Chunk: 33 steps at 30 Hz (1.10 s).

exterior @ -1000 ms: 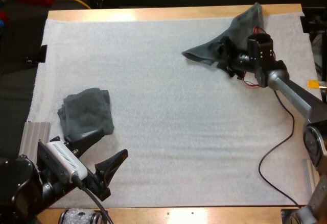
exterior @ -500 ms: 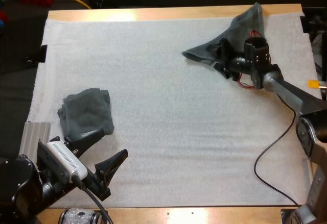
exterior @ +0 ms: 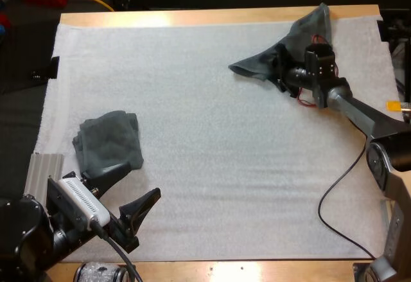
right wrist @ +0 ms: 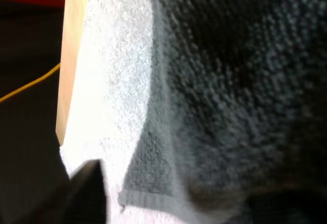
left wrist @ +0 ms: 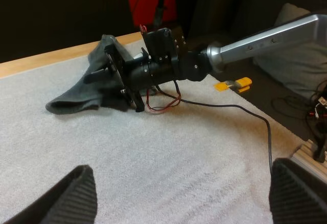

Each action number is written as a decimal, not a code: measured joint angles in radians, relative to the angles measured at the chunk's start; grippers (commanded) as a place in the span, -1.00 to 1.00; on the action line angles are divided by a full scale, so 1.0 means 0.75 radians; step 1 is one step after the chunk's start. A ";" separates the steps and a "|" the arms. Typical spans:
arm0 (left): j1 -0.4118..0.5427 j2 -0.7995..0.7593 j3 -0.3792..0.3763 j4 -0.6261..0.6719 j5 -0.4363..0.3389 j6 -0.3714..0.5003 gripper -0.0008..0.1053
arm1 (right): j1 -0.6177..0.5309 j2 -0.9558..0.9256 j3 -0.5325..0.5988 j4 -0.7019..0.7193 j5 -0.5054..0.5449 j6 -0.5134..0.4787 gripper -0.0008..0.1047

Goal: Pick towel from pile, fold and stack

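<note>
A crumpled dark grey-green towel [exterior: 295, 38] lies at the far right of the white mat [exterior: 212, 134], stretched out to a point toward the left. My right gripper [exterior: 280, 70] is pushed into its near edge, fingers apart, with towel cloth [right wrist: 230, 81] between them. From the left wrist view, that gripper [left wrist: 110, 78] is against the towel [left wrist: 76, 96]. A folded towel [exterior: 109, 141] rests at the mat's near left. My left gripper [exterior: 141, 180] hangs open just in front of it, holding nothing.
The table's wooden far edge [exterior: 212, 17] runs right behind the crumpled towel. A ribbed metal block [exterior: 42, 169] sits at the mat's near left edge. A wide stretch of bare mat separates the two towels.
My right gripper has moved slightly down and leftward, deeper into the crumpled towel. The left arm and the folded towel have not moved.
</note>
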 measured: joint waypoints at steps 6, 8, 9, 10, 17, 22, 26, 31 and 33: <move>0.000 0.000 0.000 0.002 0.000 0.000 0.31 | 0.009 0.000 0.000 0.000 0.002 -0.011 -0.96; 0.000 0.000 0.000 0.003 0.000 0.000 0.31 | 0.019 0.000 0.000 0.000 -0.010 -0.059 -0.94; 0.000 0.000 0.000 0.003 0.000 0.000 0.31 | 0.026 0.000 0.000 0.001 -0.018 -0.093 -0.94; 0.000 0.000 0.000 0.007 0.000 0.000 0.31 | 0.035 0.000 0.000 0.004 -0.021 -0.123 -0.94; 0.000 0.037 0.000 0.020 0.000 0.000 0.31 | 0.101 -0.118 0.000 0.222 0.016 -0.447 -0.94; 0.000 0.053 0.000 0.039 0.000 -0.002 0.31 | 0.138 -0.267 0.000 0.461 0.083 -0.709 -0.94; 0.000 0.053 0.000 0.039 0.000 -0.002 0.31 | 0.159 -0.364 0.000 0.650 0.086 -0.858 -0.94; 0.000 0.053 0.000 0.039 0.000 -0.002 0.31 | 0.185 -0.468 0.000 0.864 0.106 -1.043 -0.94; 0.000 0.053 0.000 0.039 0.000 -0.002 0.31 | 0.187 -0.518 0.000 0.936 0.122 -1.089 -0.94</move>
